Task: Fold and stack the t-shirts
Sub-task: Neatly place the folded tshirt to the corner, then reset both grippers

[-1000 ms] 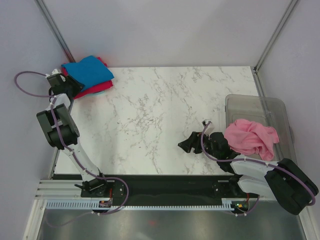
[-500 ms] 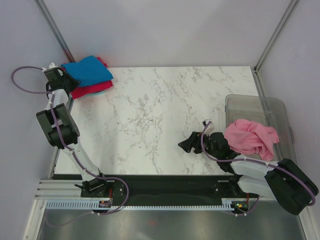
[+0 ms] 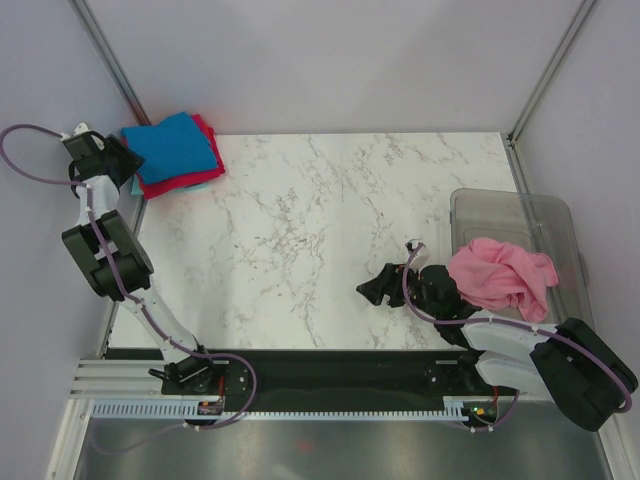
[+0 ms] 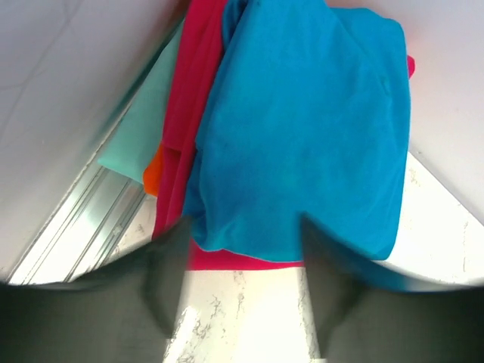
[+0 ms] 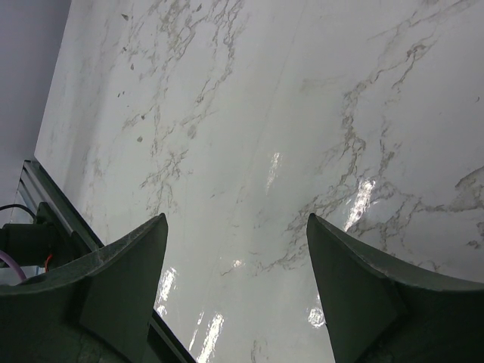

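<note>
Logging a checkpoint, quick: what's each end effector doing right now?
Left end effector: open, holding nothing.
Right end effector: open, holding nothing.

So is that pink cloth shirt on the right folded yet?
Not folded: the pink cloth t-shirt lies bunched in a wrinkled heap at the clear plastic tub.

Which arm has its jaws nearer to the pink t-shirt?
Right. The right arm has its jaws just left of the pink t-shirt in the tub; the left arm has its jaws far away, beside the folded stack.
</note>
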### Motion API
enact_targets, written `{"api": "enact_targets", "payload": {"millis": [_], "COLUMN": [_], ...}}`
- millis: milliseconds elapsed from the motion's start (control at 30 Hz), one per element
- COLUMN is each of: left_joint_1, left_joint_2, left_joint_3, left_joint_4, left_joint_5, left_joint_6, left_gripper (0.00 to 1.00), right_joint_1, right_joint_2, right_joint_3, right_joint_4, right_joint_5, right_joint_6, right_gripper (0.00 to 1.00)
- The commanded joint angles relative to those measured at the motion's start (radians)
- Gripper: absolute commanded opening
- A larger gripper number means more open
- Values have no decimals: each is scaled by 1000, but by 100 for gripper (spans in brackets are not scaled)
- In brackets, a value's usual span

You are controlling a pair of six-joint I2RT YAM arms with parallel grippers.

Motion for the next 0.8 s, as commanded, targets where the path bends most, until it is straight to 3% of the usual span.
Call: {"api": "enact_targets", "payload": {"millis": [0,233,433,600,767], "left_joint_1": [41,39,27,-21,-99], "left_joint_2": [4,-131,-413,-674,-943], "left_joint_3": [35,-75,-325,-607,-782], "left_joint_4": [-9,-12,34,116,132], "left_joint_5": [-23,-94,-120,-40,68], "left_joint_6": [-8,-70,-205,-327,-314], "left_gripper": [73,79,80,81,81], "right_joint_1": [1,1,1,1,1], "right_joint_2": [-15,-10,-7,-6,3], "right_joint_3": [-4,-3,-1,8,23], "right_joint_4": [48,51,50,37,2], "right_joint_5": [3,5,8,3,-2], "right_joint_6": [7,6,4,0,-5], "right_gripper": [83,83,83,83,83]}}
